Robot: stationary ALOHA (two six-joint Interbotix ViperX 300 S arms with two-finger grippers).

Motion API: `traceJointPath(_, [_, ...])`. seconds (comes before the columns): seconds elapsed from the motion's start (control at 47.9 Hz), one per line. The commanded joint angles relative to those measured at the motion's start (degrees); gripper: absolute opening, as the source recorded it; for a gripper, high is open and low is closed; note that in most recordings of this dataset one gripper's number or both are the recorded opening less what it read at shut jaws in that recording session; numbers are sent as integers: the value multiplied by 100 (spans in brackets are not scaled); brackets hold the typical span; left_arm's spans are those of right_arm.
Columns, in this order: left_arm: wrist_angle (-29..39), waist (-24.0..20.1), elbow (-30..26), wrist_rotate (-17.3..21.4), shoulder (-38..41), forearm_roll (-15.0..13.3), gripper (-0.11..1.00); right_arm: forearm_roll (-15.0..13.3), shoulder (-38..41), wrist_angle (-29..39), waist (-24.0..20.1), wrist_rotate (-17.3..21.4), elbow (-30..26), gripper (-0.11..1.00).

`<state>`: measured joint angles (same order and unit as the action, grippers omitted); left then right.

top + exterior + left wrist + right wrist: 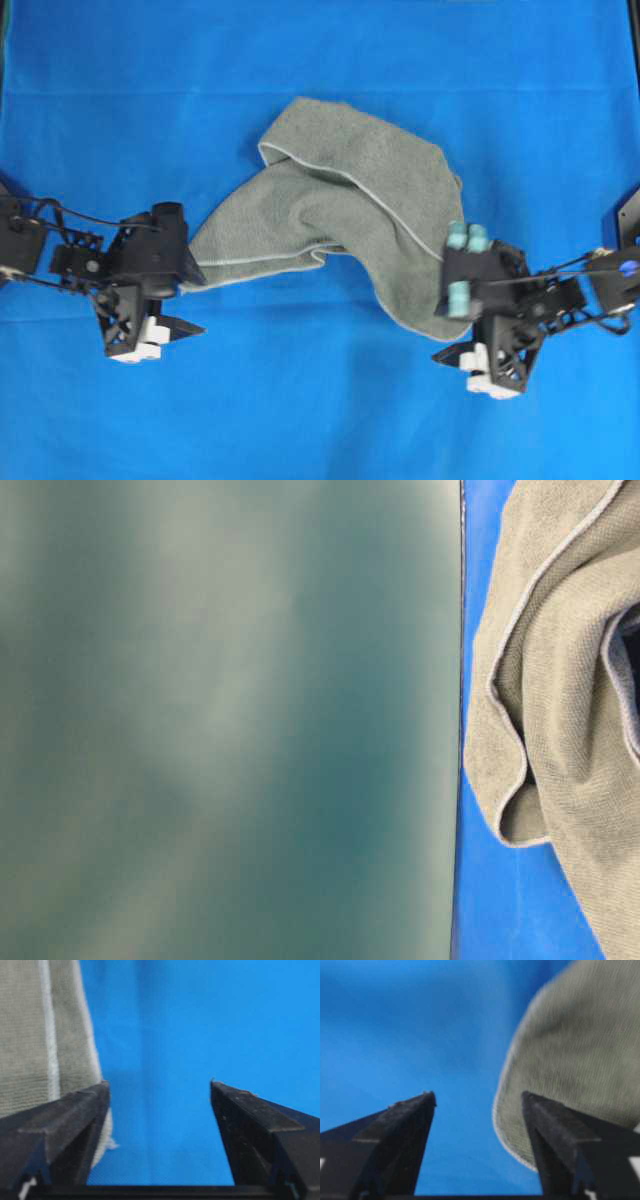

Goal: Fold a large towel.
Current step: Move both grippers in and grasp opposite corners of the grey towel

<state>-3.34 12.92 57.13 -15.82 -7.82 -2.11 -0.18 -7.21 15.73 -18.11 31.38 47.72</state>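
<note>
Two grippers flank the crumpled grey-green towel point(345, 215) from overhead, the left gripper point(192, 300) at its left tip and the right gripper point(452, 330) at its lower right end, all on the blue sheet point(320, 50). At table level a blurred dark panel point(230, 720) blocks most of the view, with the towel bunched in folds on the right. Each wrist camera shows its jaws spread wide and holding nothing, the left fingers point(65, 1120) against the towel's pale hem point(50, 1035), the right fingers point(560, 1130) overlapping its rounded edge.
</note>
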Motion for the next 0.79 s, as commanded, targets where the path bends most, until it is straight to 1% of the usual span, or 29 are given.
traceJointPath(0.0, [-18,-114,-141,-9,237,-18,76,-18,255,9,44,9,-220,65])
traceJointPath(0.23, [26,-193,-211,-9,624,-9,82,-18,800,9,185,237,-316,64])
traceJointPath(0.313, [79,-343,-185,-9,686,-9,82,-18,870,9,246,246,-308,64])
traceJointPath(0.418, [246,-554,-202,-18,756,-18,82,-88,879,-26,299,246,-308,62])
traceJointPath(0.46, [413,-606,-229,-9,773,-18,82,-114,888,-35,299,246,-299,61])
traceJointPath(0.522, [694,-633,-264,0,782,18,79,-132,879,-44,299,255,-299,54])
traceJointPath(0.585, [984,-659,-299,0,800,26,70,-132,888,-18,299,246,-299,40])
traceJointPath(0.606, [1072,-677,-308,0,800,35,65,-123,879,0,299,255,-299,32])
traceJointPath(0.669, [1248,-721,-316,26,800,44,47,-123,879,18,299,255,-308,13])
traceJointPath(0.711, [1327,-773,-290,79,791,44,35,-123,879,9,299,255,-316,4])
traceJointPath(0.773, [1371,-826,-246,79,765,53,15,-123,870,-18,299,264,-334,3])
